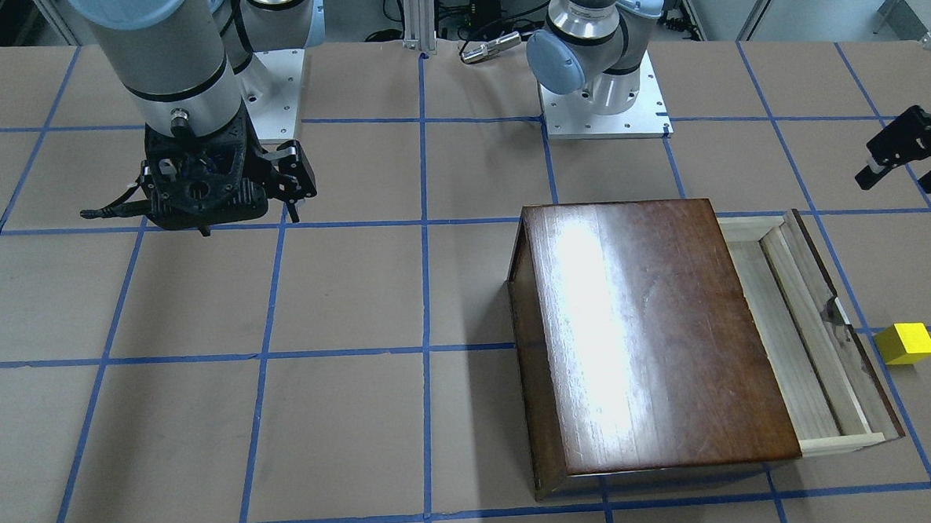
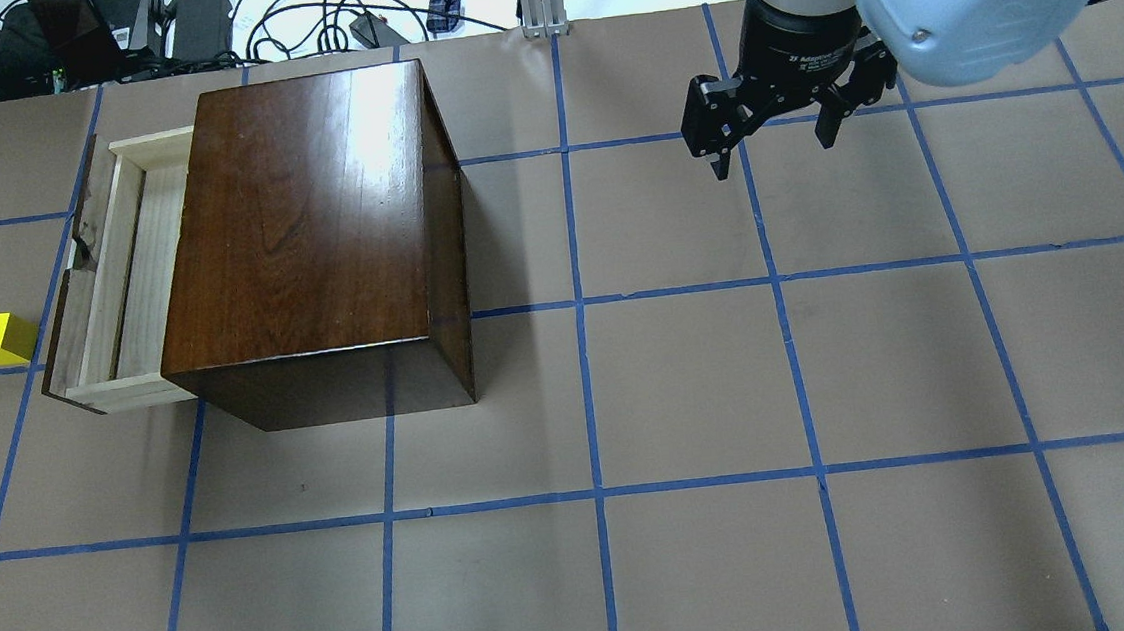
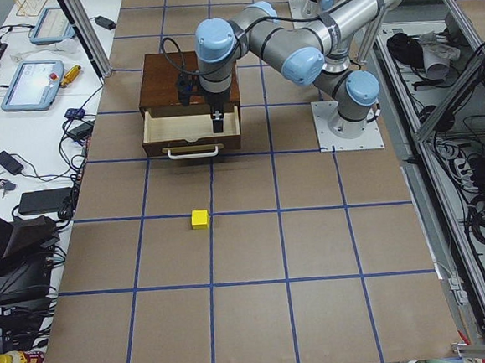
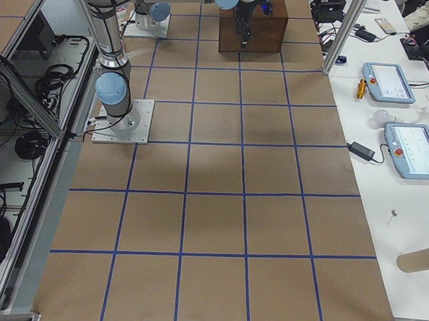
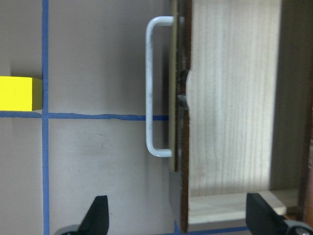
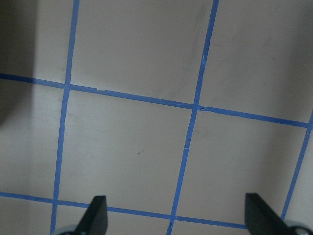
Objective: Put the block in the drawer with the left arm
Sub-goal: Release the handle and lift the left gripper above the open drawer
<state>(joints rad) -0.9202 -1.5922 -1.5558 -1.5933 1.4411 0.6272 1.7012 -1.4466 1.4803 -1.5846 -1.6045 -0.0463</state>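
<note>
The yellow block [image 1: 905, 343] lies on the table just outside the drawer's dark front panel; it also shows in the overhead view [image 2: 0, 339] and at the left edge of the left wrist view [image 5: 19, 93]. The drawer [image 1: 798, 325] stands pulled out of the dark brown box [image 1: 641, 324], its pale tray [image 2: 122, 270] empty. My left gripper [image 1: 902, 178] hovers open and empty above the drawer's front panel, near one end, apart from the block; its fingertips [image 5: 98, 213] are spread wide. My right gripper [image 2: 772, 150] hangs open and empty far from the box.
A white handle [image 5: 151, 88] sticks out of the drawer's front panel toward the block. The brown table carries a blue tape grid. Cables and devices lie beyond the far table edge [image 2: 198, 23]. The arm bases [image 1: 604, 106] stand behind the box.
</note>
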